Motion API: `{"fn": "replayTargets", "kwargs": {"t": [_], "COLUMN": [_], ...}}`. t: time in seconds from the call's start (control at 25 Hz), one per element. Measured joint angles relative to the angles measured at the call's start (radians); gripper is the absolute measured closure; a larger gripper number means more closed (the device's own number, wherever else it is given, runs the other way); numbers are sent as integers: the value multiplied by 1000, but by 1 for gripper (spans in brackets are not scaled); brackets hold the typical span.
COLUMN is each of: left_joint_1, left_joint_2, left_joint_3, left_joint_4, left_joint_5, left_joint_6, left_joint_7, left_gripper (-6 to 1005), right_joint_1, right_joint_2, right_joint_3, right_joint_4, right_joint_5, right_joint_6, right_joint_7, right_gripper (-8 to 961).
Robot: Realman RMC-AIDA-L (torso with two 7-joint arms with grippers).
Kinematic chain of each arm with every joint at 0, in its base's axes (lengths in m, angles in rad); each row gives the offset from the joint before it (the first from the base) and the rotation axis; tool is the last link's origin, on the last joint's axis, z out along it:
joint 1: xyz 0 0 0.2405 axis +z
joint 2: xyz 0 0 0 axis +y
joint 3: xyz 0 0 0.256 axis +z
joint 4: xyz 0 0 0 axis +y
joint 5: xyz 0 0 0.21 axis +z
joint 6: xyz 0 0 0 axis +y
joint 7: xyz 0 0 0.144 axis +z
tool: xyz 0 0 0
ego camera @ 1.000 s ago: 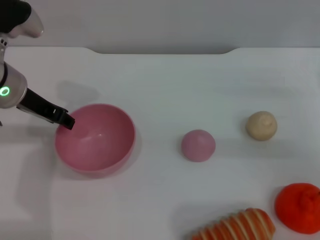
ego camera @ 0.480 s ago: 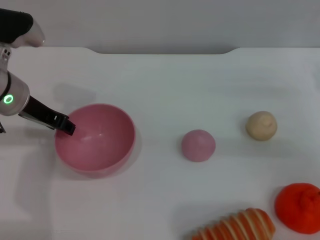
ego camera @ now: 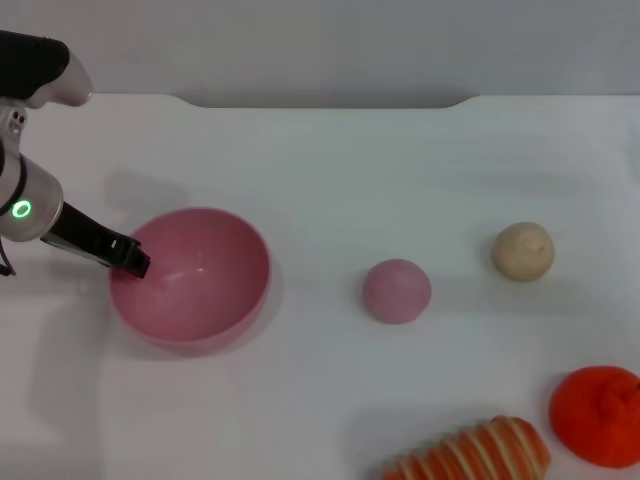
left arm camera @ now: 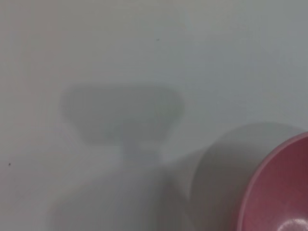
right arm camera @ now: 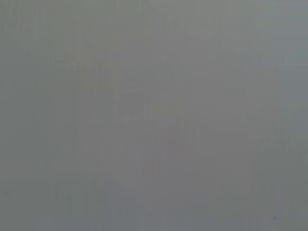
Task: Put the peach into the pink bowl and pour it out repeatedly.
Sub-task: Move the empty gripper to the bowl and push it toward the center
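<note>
Since a second ago, the left arm has come down a little, and the left gripper (ego camera: 133,256) now sits slightly lower on the near-left rim of the pink bowl (ego camera: 195,275). Nothing else has shifted. Its dark fingertip meets the rim, but I cannot tell from the head view whether it pinches the wall or merely rests against it, nor how wide it stands. The left wrist view shows only a slice of the bowl's rim (left arm camera: 269,192) and bare tabletop (left arm camera: 120,57).

No right gripper appears in any view; that arm seems parked out of sight.

Near the middle of the tabletop, well apart from the bowl, lies the peach (ego camera: 397,290). The bowl is empty. A beige ball (ego camera: 523,250) rests nearer the right edge, with an orange-red fruit (ego camera: 598,415) and a striped bread roll (ego camera: 470,455) by the near-right corner.

The peach looks light and matte, so it should grip well; being round, it may roll if nudged, and is best taken across its widest part from above. The glossy bowl probably slips easily, so a firm pinch over the rim suits pouring.
</note>
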Motion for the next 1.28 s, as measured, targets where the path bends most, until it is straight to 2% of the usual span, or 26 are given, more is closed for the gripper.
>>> {"fn": "replayTargets", "kwargs": {"t": [0.32, 0.64, 0.76, 0.8, 0.84, 0.88, 1.0, 1.2, 1.28], "left_joint_1": [12, 12, 9, 9, 8, 8, 11, -3, -21], "left_joint_2": [0, 3, 3, 2, 2, 1, 0, 0, 2], "left_joint_3": [9, 7, 12, 14, 15, 15, 16, 14, 11], "left_joint_4": [5, 4, 4, 4, 4, 5, 13, 26, 37], "left_joint_5": [3, 0, 0, 0, -1, -1, -5, -42, -63], "left_joint_6": [-39, -41, -36, -34, -35, -37, -57, -78, -61], "left_joint_7": [-9, -10, -10, -10, -10, -9, -5, -1, 5], "left_gripper": [601, 952, 952, 952, 952, 952, 952, 953, 953], "right_joint_1": [-5, -9, -18, -38, -38, -53, -103, -114, -98], "right_joint_2": [0, 0, -4, -12, -12, -16, -43, -129, -148], "right_joint_3": [1, 7, 1, -15, -15, -24, -44, -42, -26], "right_joint_4": [0, -3, -25, -81, -81, -124, -307, -591, -720], "right_joint_5": [1, 8, 2, -41, -41, -77, -257, -598, -750], "right_joint_6": [0, -1, -1, -7, -7, -10, -33, -187, -235], "right_joint_7": [6, 23, 123, 283, 283, 378, 752, 1230, 1373], "right_gripper": [406, 407, 407, 407, 407, 407, 407, 407, 407]}}
